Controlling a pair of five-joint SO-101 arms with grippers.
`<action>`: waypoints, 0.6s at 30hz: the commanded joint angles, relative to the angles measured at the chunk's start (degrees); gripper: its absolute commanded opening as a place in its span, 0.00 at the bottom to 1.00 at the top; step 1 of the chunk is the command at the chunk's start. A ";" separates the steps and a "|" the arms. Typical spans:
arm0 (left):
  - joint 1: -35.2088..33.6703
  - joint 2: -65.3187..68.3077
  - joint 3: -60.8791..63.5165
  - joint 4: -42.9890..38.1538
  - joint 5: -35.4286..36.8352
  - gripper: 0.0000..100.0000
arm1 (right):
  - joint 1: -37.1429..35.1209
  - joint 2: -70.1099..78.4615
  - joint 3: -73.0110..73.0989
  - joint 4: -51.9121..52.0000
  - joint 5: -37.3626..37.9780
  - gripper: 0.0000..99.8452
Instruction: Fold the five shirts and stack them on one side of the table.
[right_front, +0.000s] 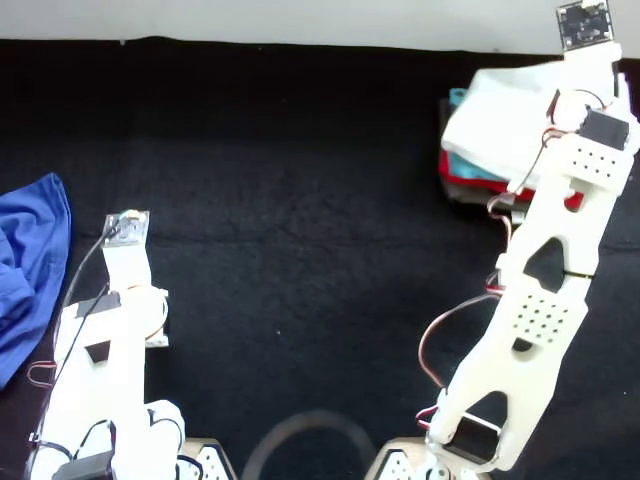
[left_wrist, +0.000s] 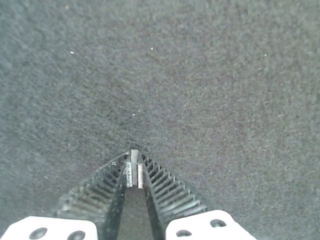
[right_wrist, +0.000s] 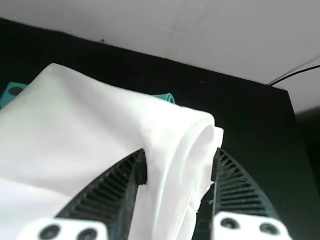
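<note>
The right tool (right_wrist: 177, 167) is part open around a thick folded edge of the white shirt (right_front: 495, 120), with 1 ribbed finger (right_wrist: 132, 175) on either side of the fold. This shirt spreads out from the tool as the top layer at the far right corner of the surface (right_front: 300, 200). Directly beneath it lie 3 more garments, a teal shirt (right_front: 478, 170), a red shirt and, lowest, a dark grey-brown shirt, each showing as a narrow band at the side away from the tool.

The left tool (left_wrist: 133, 170) is pressed together with nothing between its tips, which point down at bare dark surface. A crumpled blue shirt (right_front: 30, 260) lies to that tool's outer side, near it but apart from its tips.
</note>
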 joint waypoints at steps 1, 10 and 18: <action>-0.40 -0.84 0.13 -0.88 -0.18 0.01 | 1.45 -1.36 -5.76 -1.63 -7.82 0.21; -0.40 -0.84 0.13 -0.88 -0.18 0.01 | -0.48 -0.92 -15.78 14.64 -15.47 0.04; -0.40 -0.84 0.13 -0.88 -0.18 0.01 | 0.75 4.35 -9.71 17.36 -14.51 0.01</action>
